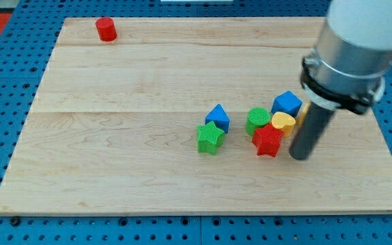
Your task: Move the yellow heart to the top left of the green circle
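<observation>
While my tip [302, 155] rests right of it, yellow heart [284, 123] touches green circle [256, 120]

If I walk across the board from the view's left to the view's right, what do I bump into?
Red cylinder → green star → blue block → green circle → red star → yellow heart → my tip.
</observation>
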### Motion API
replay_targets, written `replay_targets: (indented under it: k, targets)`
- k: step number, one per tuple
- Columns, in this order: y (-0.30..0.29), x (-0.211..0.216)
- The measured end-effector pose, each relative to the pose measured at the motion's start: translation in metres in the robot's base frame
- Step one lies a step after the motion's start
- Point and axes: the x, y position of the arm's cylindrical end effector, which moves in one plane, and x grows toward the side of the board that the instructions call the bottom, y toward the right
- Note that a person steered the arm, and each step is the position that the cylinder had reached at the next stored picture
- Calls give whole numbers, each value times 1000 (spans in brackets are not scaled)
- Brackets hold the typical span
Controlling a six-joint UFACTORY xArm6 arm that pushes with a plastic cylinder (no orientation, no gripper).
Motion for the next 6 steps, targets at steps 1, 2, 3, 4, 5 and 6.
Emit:
replay_targets:
  k: [1,2,3,4,5,6]
  targets:
    - [-14,-22]
    - [-5,-12]
    - [23,6]
    - [17,-17]
    - [5,-58]
    - [-18,-110]
